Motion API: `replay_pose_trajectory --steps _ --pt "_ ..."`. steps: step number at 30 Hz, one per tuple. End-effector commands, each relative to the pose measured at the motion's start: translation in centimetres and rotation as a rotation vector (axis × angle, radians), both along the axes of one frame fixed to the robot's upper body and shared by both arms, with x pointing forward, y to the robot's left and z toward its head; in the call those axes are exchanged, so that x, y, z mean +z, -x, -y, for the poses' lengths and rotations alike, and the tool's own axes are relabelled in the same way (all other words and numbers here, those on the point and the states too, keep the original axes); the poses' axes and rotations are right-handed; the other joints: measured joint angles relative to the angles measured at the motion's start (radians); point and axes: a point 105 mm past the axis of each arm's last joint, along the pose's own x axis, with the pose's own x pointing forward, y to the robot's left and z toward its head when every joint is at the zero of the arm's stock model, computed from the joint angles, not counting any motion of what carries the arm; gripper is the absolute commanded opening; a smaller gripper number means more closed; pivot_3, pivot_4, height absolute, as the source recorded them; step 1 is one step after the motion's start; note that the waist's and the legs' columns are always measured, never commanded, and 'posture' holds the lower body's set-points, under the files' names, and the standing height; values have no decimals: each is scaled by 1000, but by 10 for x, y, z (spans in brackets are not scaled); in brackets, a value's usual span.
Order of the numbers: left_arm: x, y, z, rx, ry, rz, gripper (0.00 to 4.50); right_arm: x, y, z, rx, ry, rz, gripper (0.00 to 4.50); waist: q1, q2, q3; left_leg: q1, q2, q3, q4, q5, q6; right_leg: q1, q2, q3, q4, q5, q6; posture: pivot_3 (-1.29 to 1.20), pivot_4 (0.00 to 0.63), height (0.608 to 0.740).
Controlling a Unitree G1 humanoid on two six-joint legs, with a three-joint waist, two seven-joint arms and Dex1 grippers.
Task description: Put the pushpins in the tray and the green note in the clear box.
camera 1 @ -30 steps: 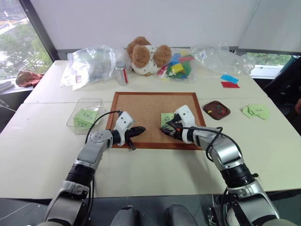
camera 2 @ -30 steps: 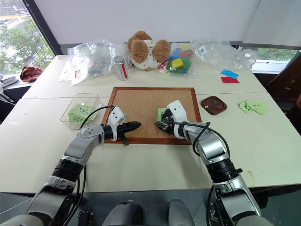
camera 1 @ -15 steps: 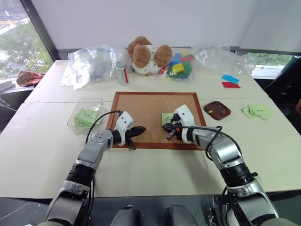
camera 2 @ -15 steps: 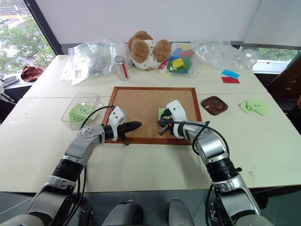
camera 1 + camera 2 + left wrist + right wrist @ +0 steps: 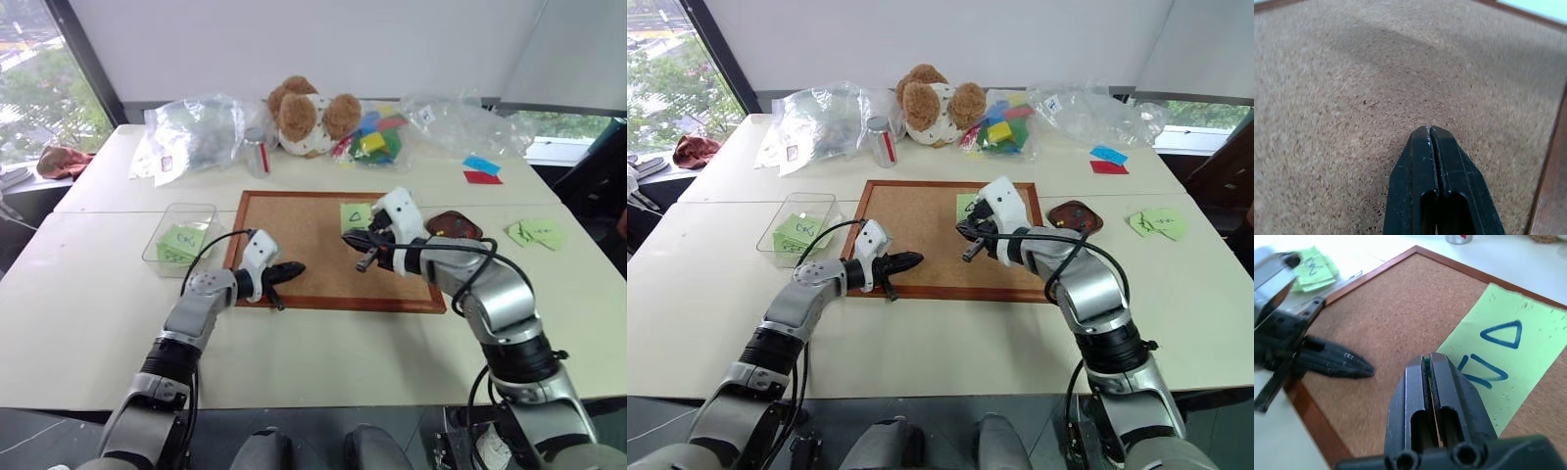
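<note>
Pinching green-headed pushpin [image 5: 1426, 363], right claw [image 5: 1429, 363] shut above green note [image 5: 1501, 357].

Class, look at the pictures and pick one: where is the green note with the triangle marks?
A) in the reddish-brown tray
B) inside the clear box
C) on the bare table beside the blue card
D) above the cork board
D: the green note hangs above the cork board, just beyond the right gripper, while the clear box to the left holds other pale-green notes.
</note>
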Motion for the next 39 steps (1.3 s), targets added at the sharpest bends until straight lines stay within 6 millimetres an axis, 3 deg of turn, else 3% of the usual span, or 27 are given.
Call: replay_pose_trajectory --steps 1,8,14,22,26,29,36,37,39 --pt "16 2 3 -31 82 -66 1289 18 11 -1 43 3 62 0 -2 0 0 -1 0 0 0 0 0 -1 0 0 0 0 0 0 150 740" --pt "72 -5 3 -55 326 -154 4427 20 25 -3 108 67 80 0 -2 -2 2 -4 0 0 0 0 0 -4 0 0 1 0 0 0 150 740" --pt "99 -8 14 -85 587 -318 4427 21 33 -11 174 81 89 0 -2 -2 2 -4 0 0 0 1 -3 -4 0 0 0 0 0 0 150 740" --pt "95 9 51 -172 627 -455 4427 21 41 -24 251 113 101 0 -2 -6 4 -4 0 0 0 4 -6 -4 0 0 0 0 0 0 150 740" --pt "94 9 57 -165 656 -502 4427 21 42 -28 268 122 107 0 -2 -6 4 -4 0 0 0 4 -7 -5 0 0 0 0 0 0 150 740" --pt "92 8 56 -144 681 -525 3631 22 43 -29 272 119 107 0 -2 -6 4 -4 0 0 0 4 -7 -5 1 0 0 0 0 0 150 740" --pt "86 18 57 -142 700 -564 257 22 45 -30 275 111 104 0 -1 -6 5 -4 0 0 0 4 -8 -5 1 0 0 0 0 0 150 740" --pt "85 18 57 -136 708 -571 54 22 45 -30 274 108 103 0 -1 -6 5 -4 0 0 0 4 -8 -5 0 0 0 0 0 0 150 740" --pt "85 18 55 -122 731 -590 54 23 45 -30 270 105 103 0 -1 -6 5 -4 0 0 1 4 -8 -4 0 0 0 0 0 0 150 740"
